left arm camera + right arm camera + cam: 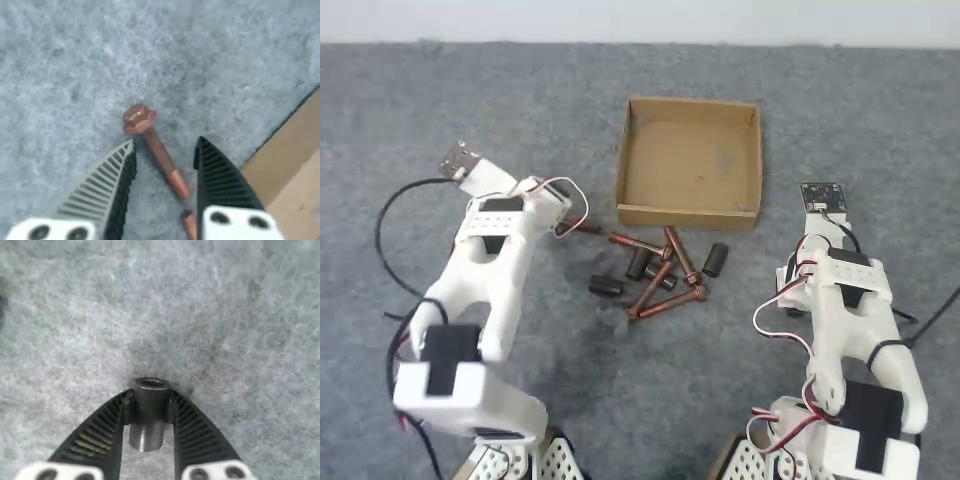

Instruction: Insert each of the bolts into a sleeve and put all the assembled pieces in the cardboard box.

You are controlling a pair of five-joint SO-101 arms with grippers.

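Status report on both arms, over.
Left gripper open, straddling a copper bolt. Right gripper shut on a black sleeve. Loose bolts and sleeves heaped before the cardboard box.

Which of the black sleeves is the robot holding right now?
The sleeve clamped in the right gripper, hollow end showing. The other sleeves lie loose on the carpet among the bolts, beside the cardboard box.

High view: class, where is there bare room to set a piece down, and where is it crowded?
Bare carpet: left of the cardboard box beyond the left arm; right of the box beyond the right arm; near side, between the arms. Crowded: bolts and sleeves heaped before the box.
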